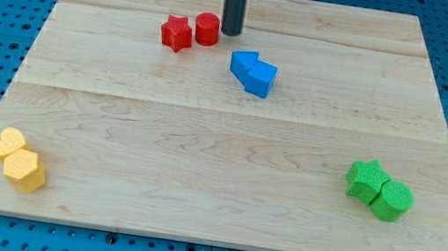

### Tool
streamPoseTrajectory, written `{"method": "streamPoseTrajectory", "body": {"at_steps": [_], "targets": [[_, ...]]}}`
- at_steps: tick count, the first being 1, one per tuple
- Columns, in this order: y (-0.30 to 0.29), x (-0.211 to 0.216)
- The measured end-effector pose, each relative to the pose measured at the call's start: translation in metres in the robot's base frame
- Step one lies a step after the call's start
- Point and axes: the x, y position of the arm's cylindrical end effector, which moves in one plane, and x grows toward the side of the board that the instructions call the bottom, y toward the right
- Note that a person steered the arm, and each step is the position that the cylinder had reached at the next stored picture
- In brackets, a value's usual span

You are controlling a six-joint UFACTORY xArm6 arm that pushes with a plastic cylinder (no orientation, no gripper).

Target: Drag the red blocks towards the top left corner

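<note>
Wooden board (pixel 197 184); red (pixel 190 30), blue (pixel 252 72), green (pixel 379 191), yellow blocks (pixel 20 159).

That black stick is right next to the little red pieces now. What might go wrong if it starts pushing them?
My tip sits just to the view's right of the red cylinder, which touches the red star. Pushed off-centre, the cylinder could roll aside and the two reds split apart. The star sits a bit lower, so it may slip past and be left behind. The blue blocks lie close below; a sweep back could knock them.
</note>
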Motion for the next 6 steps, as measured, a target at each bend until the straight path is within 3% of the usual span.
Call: {"method": "streamPoseTrajectory", "body": {"at_steps": [1,2,3,4,5,6], "targets": [[-0.080,0.000],[-0.089,0.001],[-0.013,0.033],[-0.087,0.056],[-0.175,0.022],[-0.162,0.002]]}}
